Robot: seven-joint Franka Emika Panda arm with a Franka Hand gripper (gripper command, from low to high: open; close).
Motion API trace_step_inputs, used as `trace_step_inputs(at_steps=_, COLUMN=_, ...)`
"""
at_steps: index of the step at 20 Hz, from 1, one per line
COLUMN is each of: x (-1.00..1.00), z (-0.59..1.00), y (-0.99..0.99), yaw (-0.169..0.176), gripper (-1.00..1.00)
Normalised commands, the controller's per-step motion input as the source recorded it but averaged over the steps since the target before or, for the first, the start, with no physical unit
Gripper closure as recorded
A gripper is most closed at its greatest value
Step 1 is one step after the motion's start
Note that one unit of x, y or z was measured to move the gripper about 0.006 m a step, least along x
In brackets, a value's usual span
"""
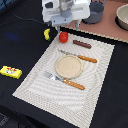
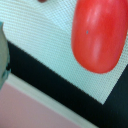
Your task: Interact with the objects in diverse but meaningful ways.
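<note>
A red tomato point(image 1: 63, 36) sits at the far corner of the striped placemat point(image 1: 45, 75). My gripper point(image 1: 65, 25) hangs just above it without touching it. Below the white hand the fingers stand wide open. The tomato point(image 2: 97, 35) fills much of the wrist view, with a finger at the left edge. A yellow banana point(image 1: 47, 34) lies on the black cloth beside the tomato, toward the exterior view's left. On the mat's far edge rests a brown sausage stick point(image 1: 82, 44). The flat yellow packet point(image 1: 10, 71) lies apart at the exterior view's left.
A round tan plate point(image 1: 68, 66) sits mid-mat between an orange-handled knife point(image 1: 80, 56) and fork point(image 1: 64, 80). A dark grey pot point(image 1: 95, 11) and a pale bowl point(image 1: 122, 17) stand on the pink surface point(image 2: 30, 110) behind the mat.
</note>
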Motion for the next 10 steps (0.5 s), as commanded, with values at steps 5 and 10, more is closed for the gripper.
trace_step_inputs(at_steps=5, x=0.53, z=0.0, y=0.05, yaw=0.089, gripper=-1.0)
trace_step_inputs(at_steps=10, x=0.33, z=0.09, y=0.12, yaw=0.16, gripper=-1.0)
